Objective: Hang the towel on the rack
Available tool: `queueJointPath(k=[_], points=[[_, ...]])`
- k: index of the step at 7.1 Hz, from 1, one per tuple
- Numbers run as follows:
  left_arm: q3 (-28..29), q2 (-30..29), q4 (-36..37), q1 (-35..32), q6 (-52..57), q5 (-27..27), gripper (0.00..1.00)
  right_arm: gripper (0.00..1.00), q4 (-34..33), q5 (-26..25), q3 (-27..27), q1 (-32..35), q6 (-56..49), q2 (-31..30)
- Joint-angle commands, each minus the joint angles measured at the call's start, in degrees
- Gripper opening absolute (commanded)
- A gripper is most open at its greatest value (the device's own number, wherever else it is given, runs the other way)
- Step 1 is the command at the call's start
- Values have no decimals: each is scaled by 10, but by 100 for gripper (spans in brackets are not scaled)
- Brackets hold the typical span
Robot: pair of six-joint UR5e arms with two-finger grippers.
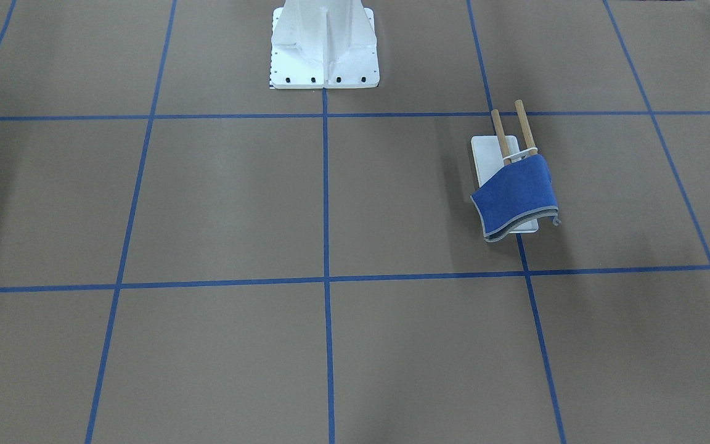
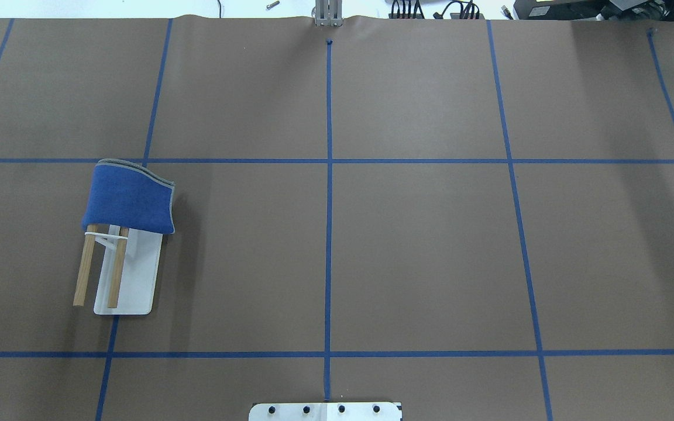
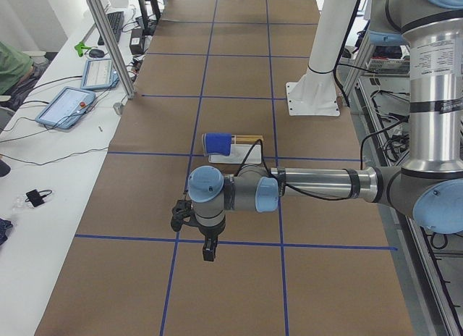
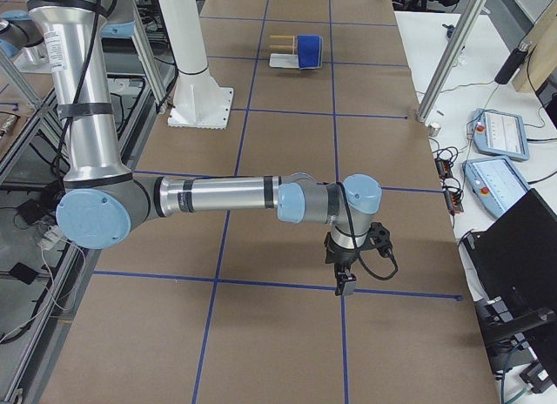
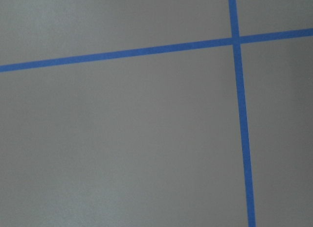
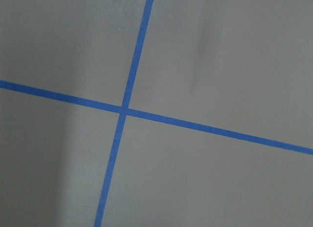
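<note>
Hanging over rack (image 1: pixel 484 157), towel (image 1: pixel 518 194); pedestal (image 1: pixel 324 46) well apart; left end effector (image 3: pixel 208 252), right end effector (image 4: pixel 346 287): cannot tell if open.

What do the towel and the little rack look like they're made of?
Towel: soft matte blue cloth with a grey stitched edge, draping in soft curves. Dowels: light brown, likely bare wood. Base: smooth white, plastic or painted metal, unclear which.

Obstacles: rack (image 2: pixel 138 275) with towel (image 2: pixel 129 196) over its dowels, left side; pedestal (image 1: pixel 324 43) at robot's edge; bare table (image 2: pixel 419 245) between
</note>
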Motion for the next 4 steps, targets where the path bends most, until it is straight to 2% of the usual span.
queueJointPath(k=[1,4], points=[[-8,0,0,0,2,0,99,100,0,0,1,-1,0,-1],[-8,1,-3,0,2,0,99,100,0,1,0,-2,0,-2]])
